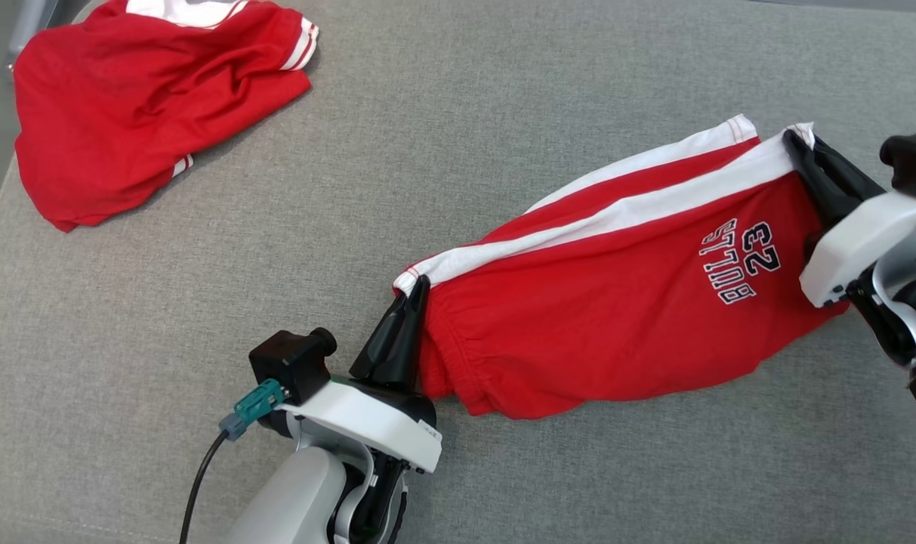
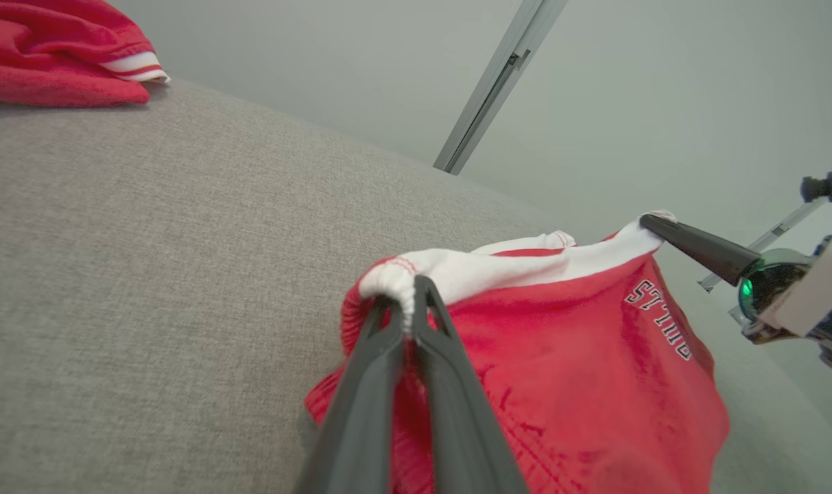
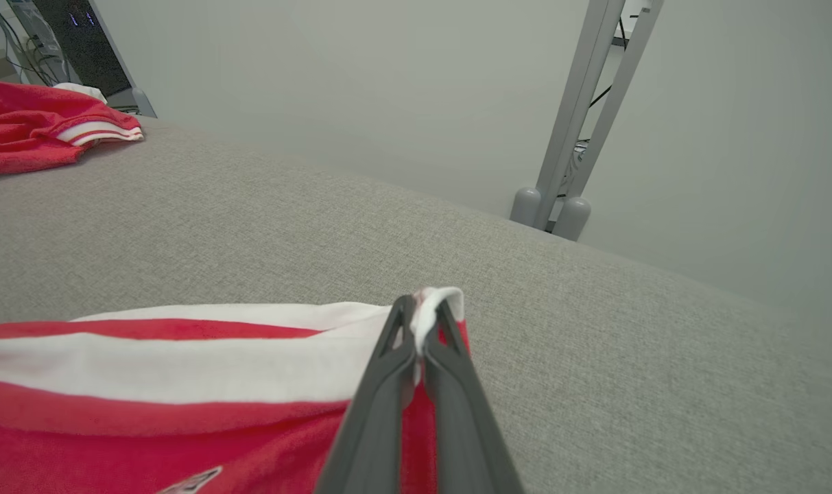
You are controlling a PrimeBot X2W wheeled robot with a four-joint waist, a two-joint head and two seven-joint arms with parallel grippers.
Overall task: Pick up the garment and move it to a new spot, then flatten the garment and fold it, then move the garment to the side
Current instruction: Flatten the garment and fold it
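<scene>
Support: grey woven fabric surface (image 1: pixel 503 98), flat and plain, with an even weave.

Far left corner: red shirt (image 1: pixel 140 106) with white-striped cuffs. It is crumpled, lies directly on the fabric, and reaches the left edge.

Right of centre: red shorts (image 1: pixel 616 317) with white side stripes, well apart from the shirt. They cast a shadow below; cannot tell whether their lower edge rests on the fabric.

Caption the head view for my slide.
Left tool and right tool pinch opposite ends of the red shorts; another red garment lies apart.
</scene>
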